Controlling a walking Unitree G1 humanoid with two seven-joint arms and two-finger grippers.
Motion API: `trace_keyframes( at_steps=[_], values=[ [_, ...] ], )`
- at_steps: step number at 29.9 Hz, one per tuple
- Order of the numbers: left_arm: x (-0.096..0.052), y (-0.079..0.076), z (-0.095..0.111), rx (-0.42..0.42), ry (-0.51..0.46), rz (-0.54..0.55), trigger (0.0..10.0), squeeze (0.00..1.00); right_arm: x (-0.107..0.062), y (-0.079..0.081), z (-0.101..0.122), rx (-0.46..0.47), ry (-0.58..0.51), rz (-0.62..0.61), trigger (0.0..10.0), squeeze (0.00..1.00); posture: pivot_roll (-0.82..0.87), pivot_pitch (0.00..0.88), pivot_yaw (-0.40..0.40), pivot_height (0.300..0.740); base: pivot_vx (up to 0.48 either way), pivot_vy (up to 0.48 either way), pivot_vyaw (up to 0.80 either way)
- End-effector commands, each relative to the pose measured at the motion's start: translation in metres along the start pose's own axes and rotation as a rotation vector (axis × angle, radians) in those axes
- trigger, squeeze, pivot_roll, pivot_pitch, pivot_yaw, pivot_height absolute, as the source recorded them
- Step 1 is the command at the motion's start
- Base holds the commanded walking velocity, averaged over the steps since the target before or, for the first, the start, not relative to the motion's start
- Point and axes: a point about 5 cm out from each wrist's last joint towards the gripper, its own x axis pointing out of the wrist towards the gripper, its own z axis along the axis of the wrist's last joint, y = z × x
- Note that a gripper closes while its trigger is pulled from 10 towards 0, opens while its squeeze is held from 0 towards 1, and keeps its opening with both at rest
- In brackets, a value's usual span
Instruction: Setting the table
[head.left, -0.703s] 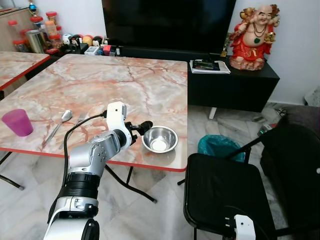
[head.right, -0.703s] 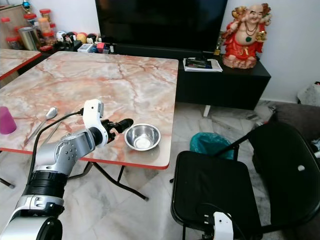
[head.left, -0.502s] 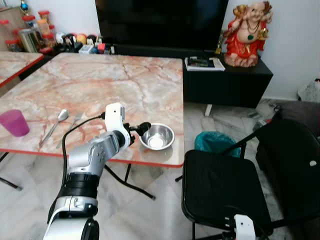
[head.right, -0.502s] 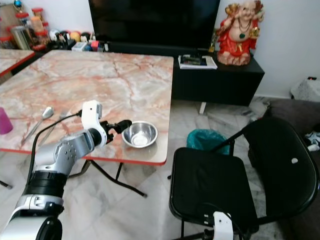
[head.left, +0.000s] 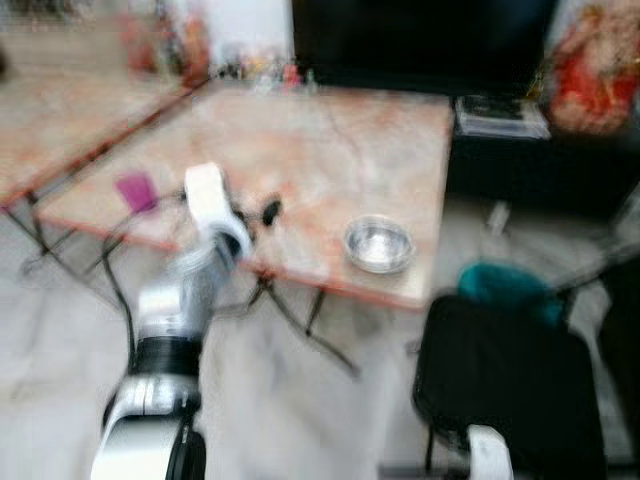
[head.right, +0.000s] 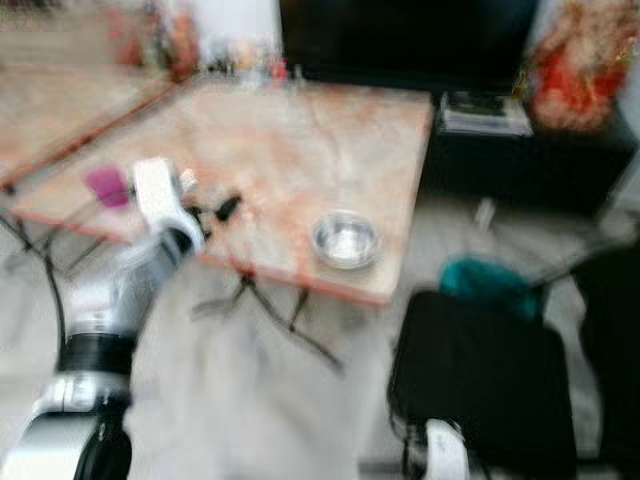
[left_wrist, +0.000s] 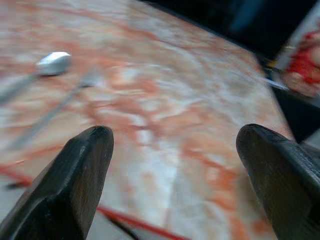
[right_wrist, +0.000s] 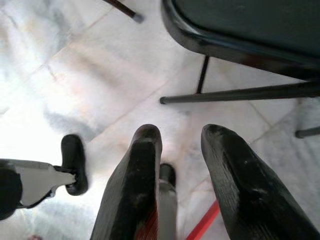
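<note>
Left gripper (head.left: 268, 210) raised over the near edge of the marble table (head.left: 330, 150), fingers (left_wrist: 75, 175) spread wide, holding nothing. Just ahead of it, toward the arm's outer side, a spoon (left_wrist: 52, 63) and a second thin utensil lying flat: light, stiff, slick metal, probably best pinched mid-handle. Farther to its inner side, a steel bowl (head.left: 378, 243) near the table's edge: light, rigid, slippery, likely best taken by the rim. Purple cup (head.left: 135, 190) left of the utensils. Right gripper (right_wrist: 182, 145) low beside the black chair (head.left: 510, 380), fingers slightly parted, idle.
</note>
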Motion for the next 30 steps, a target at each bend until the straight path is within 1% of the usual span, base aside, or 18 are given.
trace_keyframes(
  at_steps=[1, 5, 13, 18, 30],
  values=[
    [0.0018, -0.0024, 0.0069, 0.033, -0.04, 0.006, 10.0, 0.0, -0.0007, -0.0047, 0.0005, 0.002, -0.001, -0.014, 10.0, 0.0, 0.01, 0.0, -0.005, 0.74, 0.0, 0.0, 0.0],
    [0.0029, -0.0027, 0.0076, 0.033, -0.058, -0.003, 10.0, 0.0, -0.0006, -0.0052, 0.0013, 0.0, -0.002, -0.016, 10.0, 0.0, 0.01, 0.0, -0.008, 0.74, 0.0, 0.0, 0.0],
    [0.0029, -0.0071, 0.006, 0.036, -0.057, -0.044, 10.0, 0.0, -0.0005, -0.0052, 0.0015, 0.019, -0.002, -0.025, 10.0, 0.0, 0.0, 0.0, -0.009, 0.74, 0.244, 0.0, 0.0],
    [0.0035, -0.0068, 0.0059, 0.034, -0.06, -0.04, 10.0, 0.0, -0.0003, -0.0051, 0.0021, 0.017, -0.003, -0.023, 10.0, 0.0, 0.0, 0.0, -0.01, 0.74, 0.247, 0.0, -0.71],
    [0.0031, -0.0078, 0.0067, 0.037, -0.065, -0.053, 10.0, 0.0, -0.0004, -0.0053, 0.0031, 0.017, -0.011, -0.026, 10.0, 0.0, 0.01, 0.0, -0.01, 0.74, 0.261, 0.0, 0.0]
  ],
)
